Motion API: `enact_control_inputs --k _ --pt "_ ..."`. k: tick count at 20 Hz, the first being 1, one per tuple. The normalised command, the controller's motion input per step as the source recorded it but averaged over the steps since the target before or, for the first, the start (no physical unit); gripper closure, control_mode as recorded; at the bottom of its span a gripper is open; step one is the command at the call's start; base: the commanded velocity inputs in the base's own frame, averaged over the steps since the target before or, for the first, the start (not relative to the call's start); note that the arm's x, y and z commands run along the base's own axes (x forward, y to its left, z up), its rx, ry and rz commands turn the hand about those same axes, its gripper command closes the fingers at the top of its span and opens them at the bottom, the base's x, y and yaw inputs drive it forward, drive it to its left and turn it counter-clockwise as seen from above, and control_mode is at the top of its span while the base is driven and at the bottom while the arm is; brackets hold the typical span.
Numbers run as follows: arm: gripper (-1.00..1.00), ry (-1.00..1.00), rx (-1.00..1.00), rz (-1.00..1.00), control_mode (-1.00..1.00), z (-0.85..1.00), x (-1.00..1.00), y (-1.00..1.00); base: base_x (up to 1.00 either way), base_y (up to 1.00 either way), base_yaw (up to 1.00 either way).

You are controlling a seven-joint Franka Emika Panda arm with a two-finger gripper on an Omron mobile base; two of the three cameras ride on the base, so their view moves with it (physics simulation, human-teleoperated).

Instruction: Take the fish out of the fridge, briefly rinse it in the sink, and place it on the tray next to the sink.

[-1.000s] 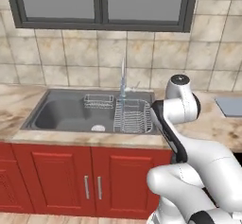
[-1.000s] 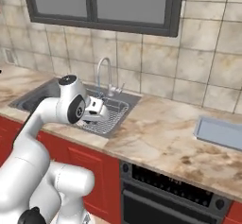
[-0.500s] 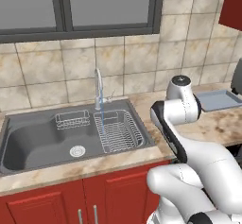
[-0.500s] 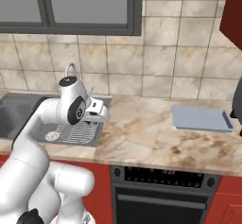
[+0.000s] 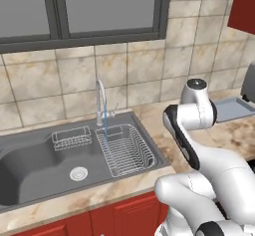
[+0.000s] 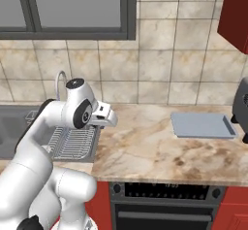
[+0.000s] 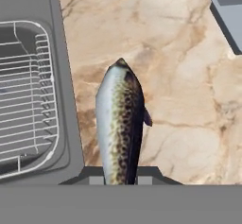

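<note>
The base is turning right and moving closer to the bench (image 6: 160,151): the sink (image 5: 45,168) is sliding off to the left and the tray (image 6: 201,125) is coming nearer. The tool (image 7: 120,180) is clamping the fish (image 7: 120,128) above bare bench, so rinsing looks finished and placing remains.

Kitchen: sink (image 5: 30,165), tiled wall (image 6: 160,73), oven (image 6: 160,209).

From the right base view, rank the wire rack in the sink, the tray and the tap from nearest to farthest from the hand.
1. Wire rack: just below and left of the hand, in the sink, beside the counter edge.
2. Tap: behind the arm, at the back of the sink.
3. Tray: far right along the counter, by the wall.
</note>
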Motion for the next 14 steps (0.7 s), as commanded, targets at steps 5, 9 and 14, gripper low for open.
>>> enact_control_inputs --k 5,9,14 --pt "1.00 0.10 0.02 0.05 -1.00 0.00 0.13 0.04 0.57 0.53 0.02" --pt "1.00 0.49 0.19 0.41 -1.00 0.00 0.73 0.00 0.00 0.00 0.00" --pt "1.00 0.45 0.21 0.52 -1.00 0.00 0.69 0.00 0.00 0.00 0.00"
